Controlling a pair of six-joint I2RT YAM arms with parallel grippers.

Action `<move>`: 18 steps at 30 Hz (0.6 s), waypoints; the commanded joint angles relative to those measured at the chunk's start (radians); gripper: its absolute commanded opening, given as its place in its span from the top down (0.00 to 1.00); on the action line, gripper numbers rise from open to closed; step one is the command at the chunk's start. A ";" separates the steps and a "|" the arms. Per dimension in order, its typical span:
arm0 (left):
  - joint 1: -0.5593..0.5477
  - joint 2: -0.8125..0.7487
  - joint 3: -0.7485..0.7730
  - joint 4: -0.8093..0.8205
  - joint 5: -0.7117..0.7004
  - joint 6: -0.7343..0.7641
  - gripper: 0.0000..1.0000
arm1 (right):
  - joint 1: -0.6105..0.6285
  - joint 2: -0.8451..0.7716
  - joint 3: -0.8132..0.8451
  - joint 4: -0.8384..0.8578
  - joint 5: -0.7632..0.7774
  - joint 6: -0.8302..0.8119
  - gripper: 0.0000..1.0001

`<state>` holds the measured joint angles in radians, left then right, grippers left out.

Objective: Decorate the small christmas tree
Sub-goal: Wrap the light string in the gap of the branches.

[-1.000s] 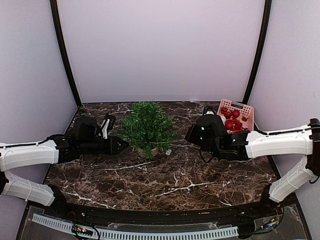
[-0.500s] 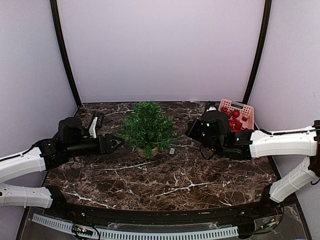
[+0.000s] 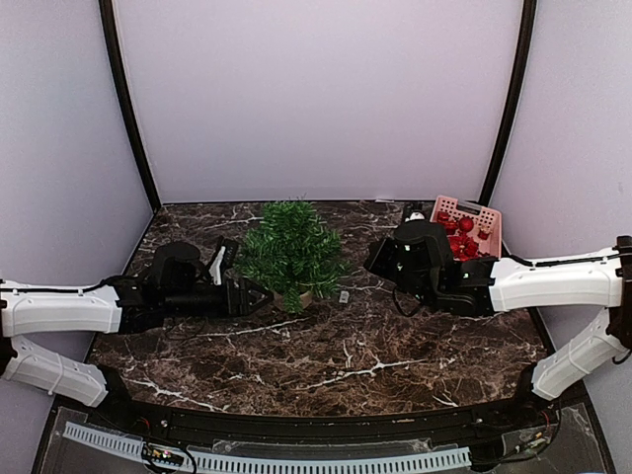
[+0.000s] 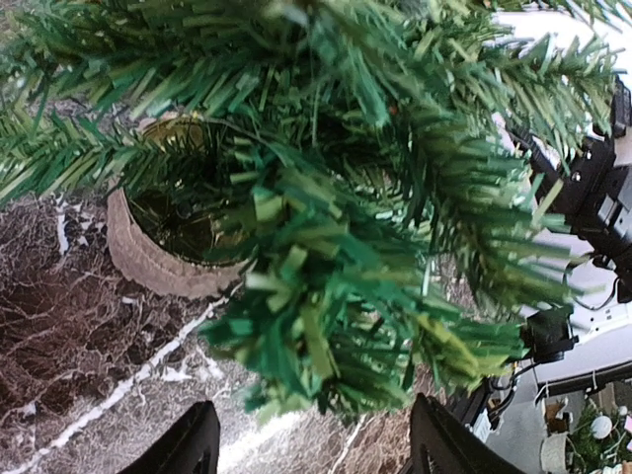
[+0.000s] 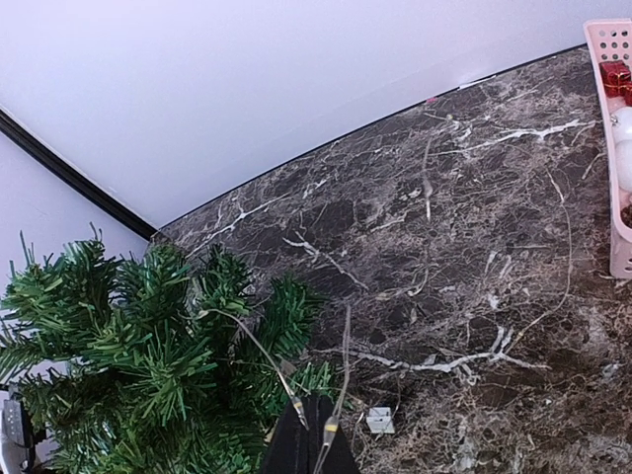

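Note:
The small christmas tree (image 3: 288,249) stands mid-table on its round tan base (image 4: 158,265). My left gripper (image 3: 259,294) is low at the tree's left side, beside the base. It is open, and its dark fingertips (image 4: 190,450) flank a drooping branch (image 4: 336,326) without touching it. My right gripper (image 5: 312,446) is to the right of the tree (image 5: 138,375). It is shut on a thin light string (image 5: 259,348) with tiny bulbs, which runs from the branches to the fingers.
A pink basket (image 3: 472,227) of red and white ornaments sits at the back right, its rim (image 5: 604,128) showing in the right wrist view. A small white piece (image 3: 343,295) lies on the marble by the tree. Purple walls close the table's sides and back.
The left gripper has opened wide. The left arm drew back, then came forward toward the tree's base. The right arm has hardly moved.

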<state>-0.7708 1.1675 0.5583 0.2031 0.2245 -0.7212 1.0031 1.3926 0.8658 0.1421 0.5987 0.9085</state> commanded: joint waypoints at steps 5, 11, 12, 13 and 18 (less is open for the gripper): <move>-0.003 0.020 0.033 0.054 -0.067 -0.021 0.57 | -0.006 -0.011 0.037 0.041 0.016 -0.033 1.00; 0.001 0.010 0.031 0.025 -0.114 -0.024 0.92 | 0.007 -0.007 0.041 0.052 0.012 -0.033 1.00; 0.007 0.004 0.025 0.010 -0.124 -0.023 0.95 | 0.014 -0.006 0.043 0.048 0.017 -0.032 1.00; 0.012 -0.010 0.021 0.004 -0.124 -0.019 0.99 | 0.022 -0.005 0.043 0.046 0.026 -0.030 1.00; 0.081 -0.053 0.006 -0.028 -0.063 0.030 1.00 | 0.074 0.010 0.044 0.022 0.069 0.004 1.00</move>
<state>-0.7403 1.1660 0.5694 0.2085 0.1333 -0.7403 1.0321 1.3926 0.8791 0.1497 0.6167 0.8925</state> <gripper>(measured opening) 0.025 0.006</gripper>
